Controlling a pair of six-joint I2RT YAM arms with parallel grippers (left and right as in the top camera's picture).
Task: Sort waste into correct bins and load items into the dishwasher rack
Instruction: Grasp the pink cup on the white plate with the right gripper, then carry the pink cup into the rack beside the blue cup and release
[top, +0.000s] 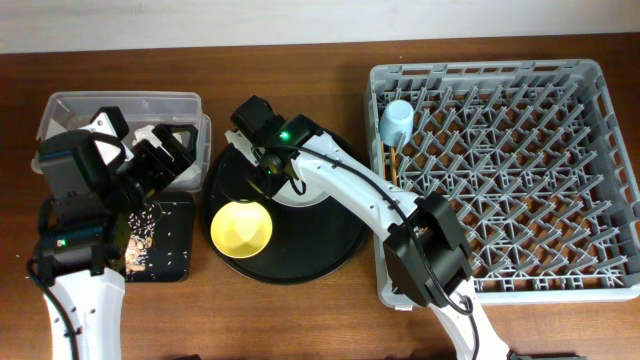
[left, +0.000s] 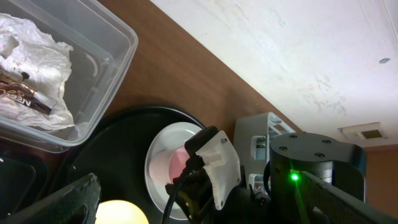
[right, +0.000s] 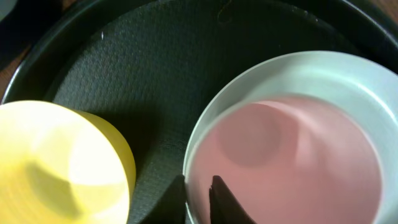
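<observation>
Loading step in hand. Hovering with right pincer (top: 272, 178) low over pink cup (right: 286, 155), sitting in plate (right: 348, 74) on round black tray (top: 330, 240), left of rack (top: 500, 68). Cannot tell pincer's opening; seemingly holding nothing. Next, probably: close on cup rim, lift, carry right into rack.
</observation>
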